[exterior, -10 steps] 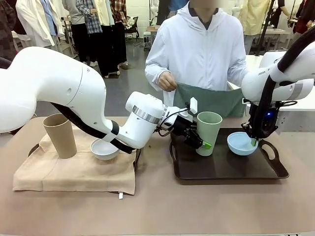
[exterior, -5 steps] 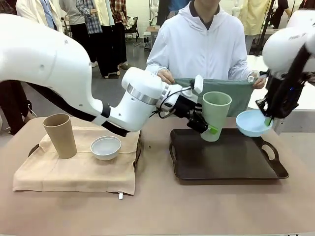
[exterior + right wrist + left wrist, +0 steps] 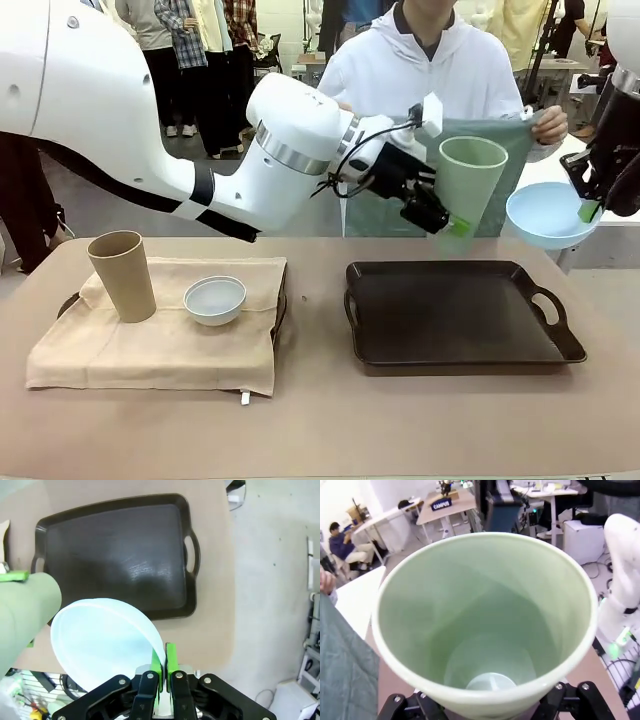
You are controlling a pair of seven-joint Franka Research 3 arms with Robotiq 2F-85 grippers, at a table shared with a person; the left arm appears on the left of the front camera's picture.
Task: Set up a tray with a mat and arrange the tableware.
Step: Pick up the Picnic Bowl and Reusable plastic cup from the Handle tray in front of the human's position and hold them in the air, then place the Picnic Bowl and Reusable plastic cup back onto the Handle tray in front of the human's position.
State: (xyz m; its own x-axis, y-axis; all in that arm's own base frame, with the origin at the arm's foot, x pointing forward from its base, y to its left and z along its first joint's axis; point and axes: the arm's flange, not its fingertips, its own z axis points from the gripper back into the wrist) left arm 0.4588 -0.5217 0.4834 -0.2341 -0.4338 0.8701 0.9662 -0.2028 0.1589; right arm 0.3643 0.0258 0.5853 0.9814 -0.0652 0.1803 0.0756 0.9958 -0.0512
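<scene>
From the front camera, both pieces that sat on the dark tray (image 3: pixel 455 325) a second ago are now in the air. My left claw (image 3: pixel 448 218) grips the pale green cup (image 3: pixel 468 185) low on its side, above the tray's far edge. My right claw (image 3: pixel 590 208) pinches the rim of the light blue bowl (image 3: pixel 550 215) out past the tray's right end. The tray is bare, and the person holds a green mat (image 3: pixel 505 150) spread behind it, so I judge the mat goes down next. The tan cup (image 3: pixel 122 275) and white bowl (image 3: pixel 215 299) sit on the beige mat (image 3: pixel 160 345) at the bench's (image 3: pixel 320 430) left.

On the left wrist camera, I look straight into the green cup, held between the fingers.

On the right wrist camera, the green pads (image 3: pixel 171 661) are clamped tight on the bowl's rim, high over the tray.
</scene>
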